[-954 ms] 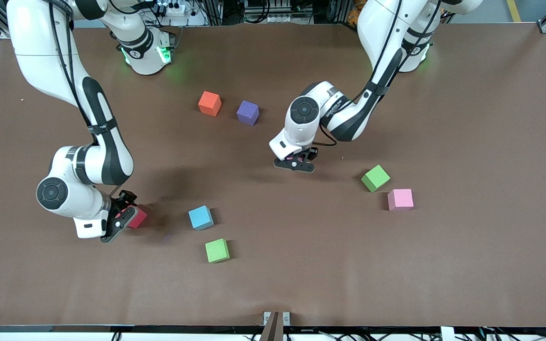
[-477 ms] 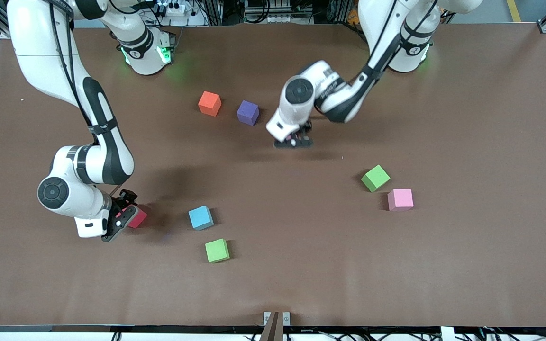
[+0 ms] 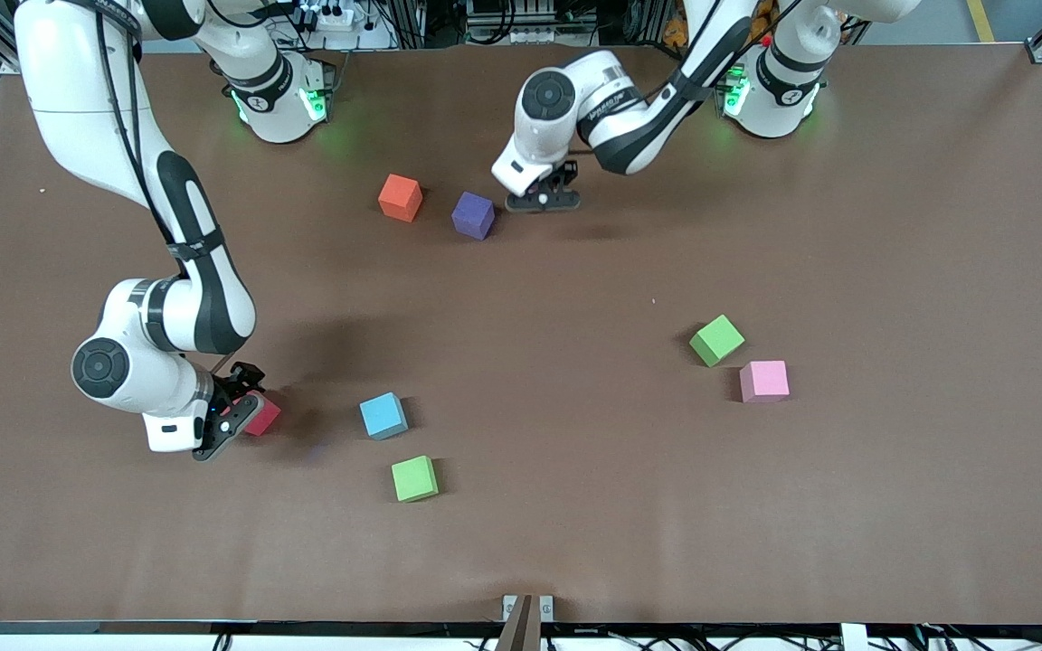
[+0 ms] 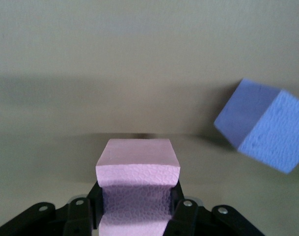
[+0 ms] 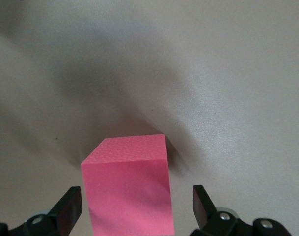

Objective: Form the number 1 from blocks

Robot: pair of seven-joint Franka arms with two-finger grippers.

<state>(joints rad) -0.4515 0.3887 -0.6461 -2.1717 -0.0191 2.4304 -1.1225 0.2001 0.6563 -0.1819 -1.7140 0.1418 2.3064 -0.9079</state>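
My left gripper hangs low over the table beside the purple block, toward the left arm's end. In the left wrist view it is shut on a pale pink block, with the purple block close by. An orange block sits beside the purple one, toward the right arm's end. My right gripper is down at the red block. In the right wrist view the red block stands between the open fingers, with a gap on each side.
A blue block and a green block lie near the red one, toward the front camera. A second green block and a second pink block lie toward the left arm's end.
The left arm has carried its pink block away from the front camera, from mid-table to beside the purple block. The right arm has not moved.
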